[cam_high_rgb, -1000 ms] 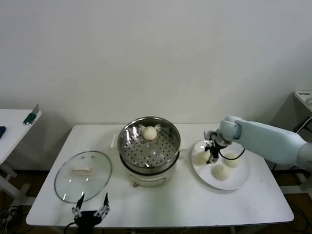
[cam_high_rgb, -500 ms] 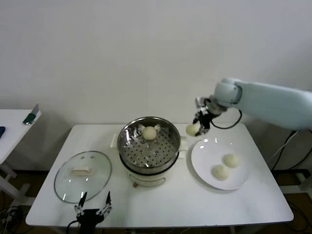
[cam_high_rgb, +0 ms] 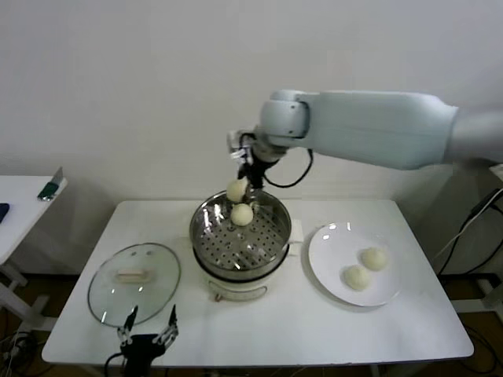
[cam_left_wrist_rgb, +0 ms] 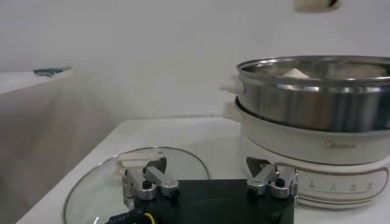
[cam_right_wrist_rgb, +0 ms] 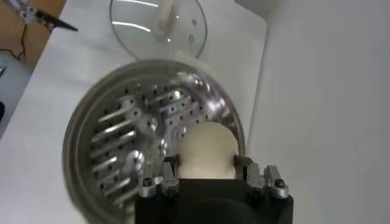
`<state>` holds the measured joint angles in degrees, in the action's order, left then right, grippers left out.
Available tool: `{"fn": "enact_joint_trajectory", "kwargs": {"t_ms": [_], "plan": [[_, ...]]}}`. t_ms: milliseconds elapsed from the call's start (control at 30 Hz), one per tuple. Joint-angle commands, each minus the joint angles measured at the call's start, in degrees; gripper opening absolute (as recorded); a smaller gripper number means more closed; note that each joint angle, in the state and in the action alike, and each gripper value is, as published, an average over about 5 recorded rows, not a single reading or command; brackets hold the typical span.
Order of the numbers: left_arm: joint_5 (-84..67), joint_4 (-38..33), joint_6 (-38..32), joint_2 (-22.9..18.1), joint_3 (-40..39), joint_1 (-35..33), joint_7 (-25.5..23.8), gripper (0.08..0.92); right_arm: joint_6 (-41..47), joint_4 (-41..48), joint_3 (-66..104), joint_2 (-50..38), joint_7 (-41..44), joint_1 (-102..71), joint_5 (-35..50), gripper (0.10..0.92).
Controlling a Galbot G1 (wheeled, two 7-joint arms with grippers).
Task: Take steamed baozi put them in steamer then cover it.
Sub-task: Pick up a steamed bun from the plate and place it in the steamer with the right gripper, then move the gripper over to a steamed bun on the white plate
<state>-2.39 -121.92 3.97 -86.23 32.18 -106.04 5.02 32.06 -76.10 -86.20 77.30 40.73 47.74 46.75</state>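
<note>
My right gripper is shut on a cream-white baozi and holds it above the far rim of the shiny steamer. In the right wrist view the baozi sits between the fingers, over the perforated steamer bottom. A second baozi lies inside the steamer at the back. Two more baozi lie on the white plate to the right. The glass cover lies flat on the table left of the steamer. My left gripper is open and empty by the table's front edge.
The steamer stands on a white cooker base mid-table. In the left wrist view the cover lies just beyond my left gripper. A second white table stands far left. The wall is close behind.
My right gripper lifted one baozi off the plate and carried it left, from beside the plate to above the steamer's far rim. The plate now holds two baozi. The left arm stayed put.
</note>
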Motion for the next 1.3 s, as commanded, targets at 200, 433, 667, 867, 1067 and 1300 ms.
{"fn": "enact_joint_trajectory", "kwargs": {"t_ms": [200, 433, 667, 867, 1067, 1300], "plan": [[-0.07, -0.14, -0.11, -0.28, 0.09, -0.15, 0.1, 0.823, 6.34, 4.77, 0.07, 8.86, -7.52, -12.39, -1.91, 0.615], [-0.07, 0.26, -0.03, -0.26, 0.06, 0.07, 0.06, 0.823, 6.62, 6.43, 0.33, 8.72, -8.22, -15.51, -2.97, 0.613], [-0.05, 0.1, 0.14, -0.35, 0.04, 0.06, 0.05, 0.823, 7.06, 6.84, 0.52, 8.55, -9.49, -16.75, -4.17, 0.616], [0.14, -0.35, 0.2, -0.43, 0.03, -0.13, 0.05, 0.823, 6.09, 6.26, 1.52, 7.34, -8.45, -15.61, -5.14, 0.711], [0.31, -1.1, 0.33, -0.48, 0.04, -0.48, 0.05, 0.823, 2.3, 1.42, 1.76, 2.11, -2.47, -8.69, -4.28, 0.816], [0.66, -1.74, 0.66, -0.61, -0.33, -0.7, -0.08, 0.823, -5.49, -5.42, -3.96, -13.51, 10.23, 3.67, 0.97, 0.823]]}}
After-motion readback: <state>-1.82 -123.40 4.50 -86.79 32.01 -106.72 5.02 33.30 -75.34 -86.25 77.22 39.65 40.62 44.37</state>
